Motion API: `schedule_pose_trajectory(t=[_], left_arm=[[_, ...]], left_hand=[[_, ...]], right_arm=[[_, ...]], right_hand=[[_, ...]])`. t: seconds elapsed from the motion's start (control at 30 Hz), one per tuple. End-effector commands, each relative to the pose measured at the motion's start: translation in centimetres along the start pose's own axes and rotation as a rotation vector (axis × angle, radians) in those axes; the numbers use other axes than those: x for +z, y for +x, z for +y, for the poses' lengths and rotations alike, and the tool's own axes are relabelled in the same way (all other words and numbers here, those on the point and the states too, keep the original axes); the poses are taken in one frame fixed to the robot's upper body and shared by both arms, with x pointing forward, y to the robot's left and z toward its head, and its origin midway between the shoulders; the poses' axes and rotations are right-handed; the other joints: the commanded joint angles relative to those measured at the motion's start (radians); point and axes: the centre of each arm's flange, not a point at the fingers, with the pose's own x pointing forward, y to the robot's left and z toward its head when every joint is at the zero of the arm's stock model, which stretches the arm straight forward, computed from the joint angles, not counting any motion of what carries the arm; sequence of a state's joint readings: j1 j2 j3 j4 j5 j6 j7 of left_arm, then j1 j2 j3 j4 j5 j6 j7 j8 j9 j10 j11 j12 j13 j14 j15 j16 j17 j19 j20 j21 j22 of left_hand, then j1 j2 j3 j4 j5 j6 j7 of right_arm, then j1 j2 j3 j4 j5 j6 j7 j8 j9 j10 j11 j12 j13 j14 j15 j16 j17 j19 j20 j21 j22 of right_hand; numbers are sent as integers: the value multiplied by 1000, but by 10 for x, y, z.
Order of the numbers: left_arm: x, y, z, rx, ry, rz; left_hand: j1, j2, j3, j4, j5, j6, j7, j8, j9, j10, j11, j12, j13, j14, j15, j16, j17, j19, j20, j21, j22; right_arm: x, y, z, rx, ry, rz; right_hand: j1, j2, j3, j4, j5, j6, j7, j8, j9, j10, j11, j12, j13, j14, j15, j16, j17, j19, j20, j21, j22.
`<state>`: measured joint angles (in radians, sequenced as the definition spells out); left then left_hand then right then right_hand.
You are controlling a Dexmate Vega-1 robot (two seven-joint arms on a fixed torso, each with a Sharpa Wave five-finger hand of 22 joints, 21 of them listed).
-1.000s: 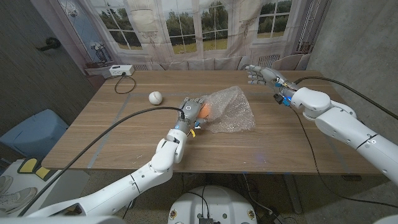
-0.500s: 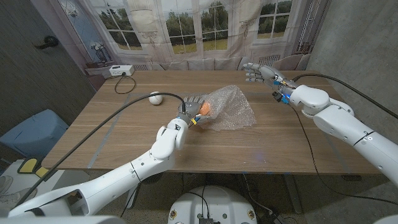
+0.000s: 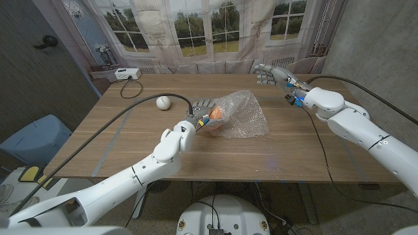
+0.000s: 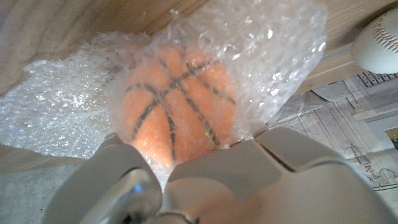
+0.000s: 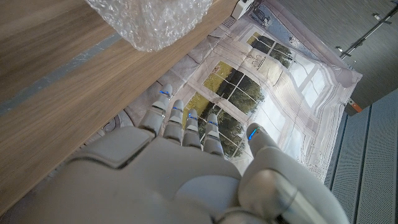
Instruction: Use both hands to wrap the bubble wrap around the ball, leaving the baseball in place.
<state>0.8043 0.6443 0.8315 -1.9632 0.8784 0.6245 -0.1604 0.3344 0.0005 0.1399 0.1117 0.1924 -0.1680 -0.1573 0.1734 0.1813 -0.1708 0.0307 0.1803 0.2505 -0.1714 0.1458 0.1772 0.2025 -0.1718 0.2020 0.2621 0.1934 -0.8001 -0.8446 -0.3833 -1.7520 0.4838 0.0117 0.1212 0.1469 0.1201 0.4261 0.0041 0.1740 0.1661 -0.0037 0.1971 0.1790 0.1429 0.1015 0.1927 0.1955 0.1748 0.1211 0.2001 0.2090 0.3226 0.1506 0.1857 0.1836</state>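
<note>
ball [image 4: 177,106] half-veiled by bubble wrap [image 4: 56,112]

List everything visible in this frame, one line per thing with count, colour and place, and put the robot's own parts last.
table: one, brown wood, under everything.
bubble wrap: one sheet, clear, mid-table, bunched over the ball.
ball: one, orange with dark lines, under the bubble wrap at the left hand.
baseball: one, white, on the table to the left of the bubble wrap, apart from it.
power strip: one, white, far left corner of the table, with a black cable.
backdrop: one, printed windows and trees, behind the table.
bin: one, blue, on the floor left of the table.
left hand: one, grey, at the ball and wrap.
right hand: one, grey, fingers apart, holding nothing, at the far right table edge.
</note>
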Motion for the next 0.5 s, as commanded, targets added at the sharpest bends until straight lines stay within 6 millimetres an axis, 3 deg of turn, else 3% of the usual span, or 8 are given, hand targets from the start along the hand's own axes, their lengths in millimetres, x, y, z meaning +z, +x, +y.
schedule_pose_trajectory(t=[0.03, 0.5], left_arm=[[-6, -11, 45, 225, -123, -49], [-22, -18, 81, 371, -261, -104]], left_hand=[[-5, -4, -5, -3, 5, -145, 6, 1, 2, -112, 8, 8, 1, -128, 8, 10, 2, -217, 10, -3, 1], [0, -8, -8, -12, 9, -127, 3, 15, 2, -85, 8, 26, -3, -105, 13, 22, 0, -183, 7, 7, 3]], right_arm=[[0, 6, -1, -6, -7, -10], [0, 14, -1, -53, -18, -58]], right_hand=[[-9, -2, -3, 3, 3, 1, -7, -5, 4, 6, -3, 5, 2, -2, -1, 4, 3, -7, 0, 9, 3], [-24, -22, -18, 8, 4, 5, -6, -5, 4, 11, -6, 7, 2, -13, 3, 0, 1, -37, 9, 3, 2]])
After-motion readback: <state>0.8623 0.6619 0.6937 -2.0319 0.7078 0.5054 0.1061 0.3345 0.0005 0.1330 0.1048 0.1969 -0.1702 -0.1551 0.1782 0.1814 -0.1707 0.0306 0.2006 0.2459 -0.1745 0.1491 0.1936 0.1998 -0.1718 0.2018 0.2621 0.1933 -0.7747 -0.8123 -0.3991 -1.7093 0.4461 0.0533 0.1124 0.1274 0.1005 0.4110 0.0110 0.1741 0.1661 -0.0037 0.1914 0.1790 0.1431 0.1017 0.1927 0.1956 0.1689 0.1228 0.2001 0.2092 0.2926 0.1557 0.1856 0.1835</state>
